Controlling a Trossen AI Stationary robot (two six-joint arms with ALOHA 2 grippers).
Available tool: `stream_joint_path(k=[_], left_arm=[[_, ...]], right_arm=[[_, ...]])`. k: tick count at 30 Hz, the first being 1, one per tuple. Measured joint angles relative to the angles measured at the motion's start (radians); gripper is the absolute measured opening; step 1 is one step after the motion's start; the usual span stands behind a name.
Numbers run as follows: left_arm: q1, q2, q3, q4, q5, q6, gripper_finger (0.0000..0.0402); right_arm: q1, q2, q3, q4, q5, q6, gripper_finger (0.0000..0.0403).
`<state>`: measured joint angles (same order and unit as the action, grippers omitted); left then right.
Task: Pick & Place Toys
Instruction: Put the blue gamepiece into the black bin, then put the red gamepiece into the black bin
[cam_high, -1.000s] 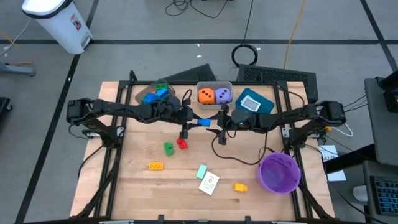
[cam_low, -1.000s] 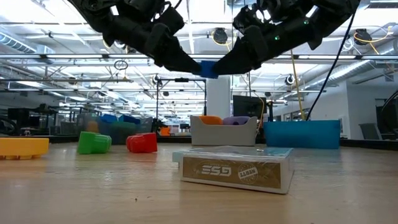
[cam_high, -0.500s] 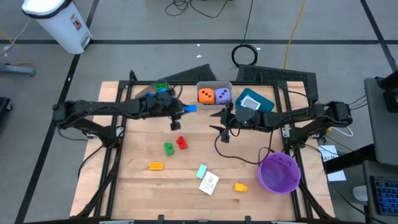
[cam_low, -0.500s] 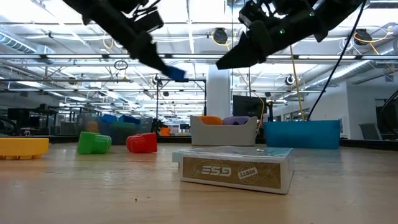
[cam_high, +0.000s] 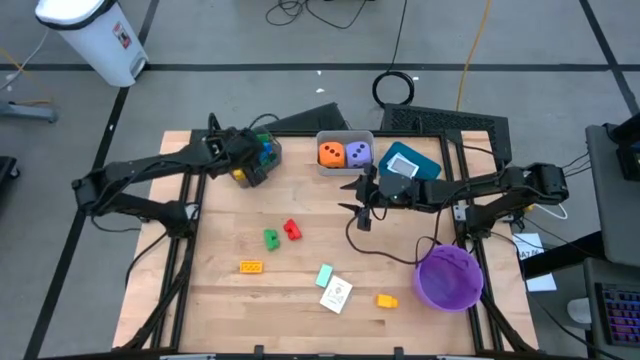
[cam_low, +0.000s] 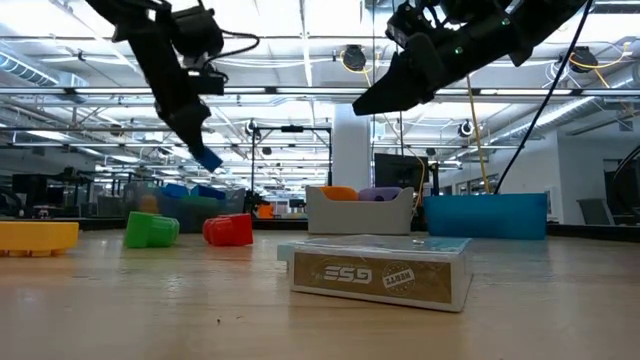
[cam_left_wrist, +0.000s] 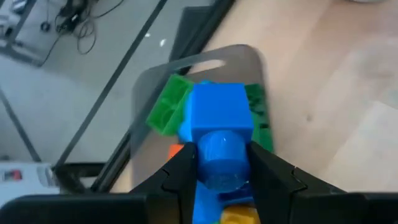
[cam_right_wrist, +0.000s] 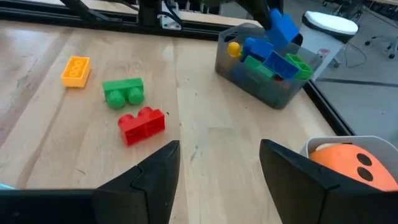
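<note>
Upper left of the high view: left gripper (cam_high: 262, 152) fingers (cam_left_wrist: 186, 163) clamped on a blue block (cam_left_wrist: 216, 121) above the grey bin (cam_right_wrist: 267, 87); right gripper (cam_high: 352, 208) fingers apart, empty

— What's around the table on your feed?

— From above I see a grey floor (cam_high: 200, 40) crossed by dark lines, a white bin (cam_high: 95, 35) at the far left and a coil of black cable (cam_high: 395, 88) beyond the far edge. A yellow cable (cam_high: 475, 45) runs across the floor there too.

— And the room behind?

— From my table-level camera it's a big open hall: ceiling trusses (cam_low: 300, 95) with bright strip lights, a white column (cam_low: 350, 160) in the middle and a dark monitor (cam_low: 400, 170) just right of it.
</note>
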<state>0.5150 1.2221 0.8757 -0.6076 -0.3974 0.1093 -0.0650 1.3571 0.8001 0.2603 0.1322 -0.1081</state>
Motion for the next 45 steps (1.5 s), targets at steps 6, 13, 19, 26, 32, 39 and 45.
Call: stream_joint_path(k=[6, 13, 19, 26, 32, 39, 45], left_arm=[[0.128, -0.003, 0.000, 0.004, 0.003, 0.005, 0.0132], [0.224, -0.003, 0.000, 0.009, 0.093, 0.012, 0.0122], [0.255, -0.002, 0.000, 0.008, 0.111, 0.012, 0.0159], [0.259, 0.063, -0.001, 0.016, 0.139, 0.000, 0.0170], [0.259, 0.097, -0.002, 0.049, 0.139, 0.000, 0.0171], [0.222, 0.065, -0.002, 0.094, 0.348, -0.011, 0.0172], [0.121, 0.060, -0.002, 0.070, 0.542, -0.031, 0.0172]], right_arm=[[0.000, 0.000, 0.000, -0.025, -0.002, 0.018, 0.0212], [0.000, 0.000, 0.000, -0.033, -0.002, 0.018, 0.0212], [0.000, 0.000, 0.000, -0.034, -0.002, 0.018, 0.0212], [0.000, 0.000, 0.000, -0.034, -0.002, 0.018, 0.0212], [0.000, 0.000, 0.000, -0.034, -0.002, 0.017, 0.0212], [0.000, 0.000, 0.000, -0.034, -0.003, 0.017, 0.0212], [0.003, 0.000, -0.065, 0.048, -0.007, 0.022, 0.0212]])
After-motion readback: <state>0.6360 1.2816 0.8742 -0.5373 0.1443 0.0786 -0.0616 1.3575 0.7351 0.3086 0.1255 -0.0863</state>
